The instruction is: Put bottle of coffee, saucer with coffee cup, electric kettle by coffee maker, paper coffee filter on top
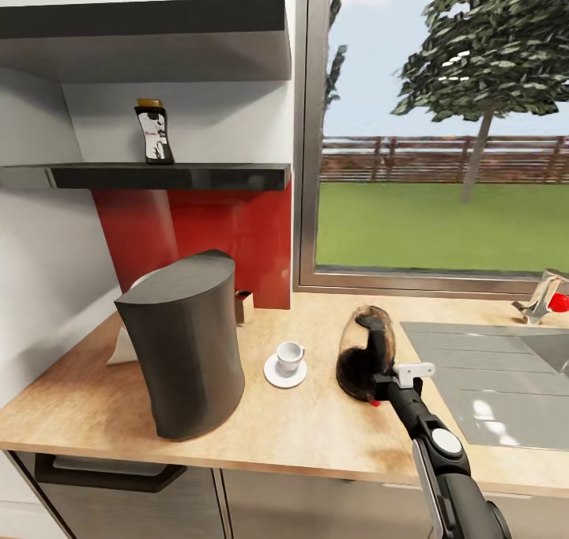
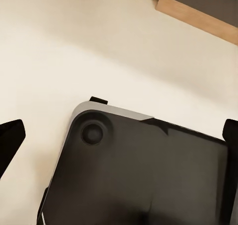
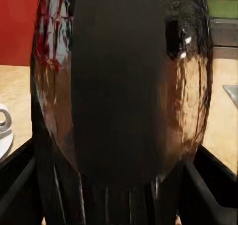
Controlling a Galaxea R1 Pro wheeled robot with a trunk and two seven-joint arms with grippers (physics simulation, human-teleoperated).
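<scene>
The electric kettle (image 1: 363, 354) is gripped by its handle in the closed right pincer (image 1: 385, 381), upright on the table (image 1: 316, 436), right of the saucer (image 1: 284, 373) and coffee maker (image 1: 186, 341). The left pincer (image 2: 119, 136) is seen spread, empty. The bottle of coffee (image 1: 154, 132) is left on the shelf (image 1: 158, 177), label unreadable

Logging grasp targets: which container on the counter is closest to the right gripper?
The dark glass electric kettle, right at the right gripper; the small white coffee cup and tall grey coffee maker stand farther off.
</scene>
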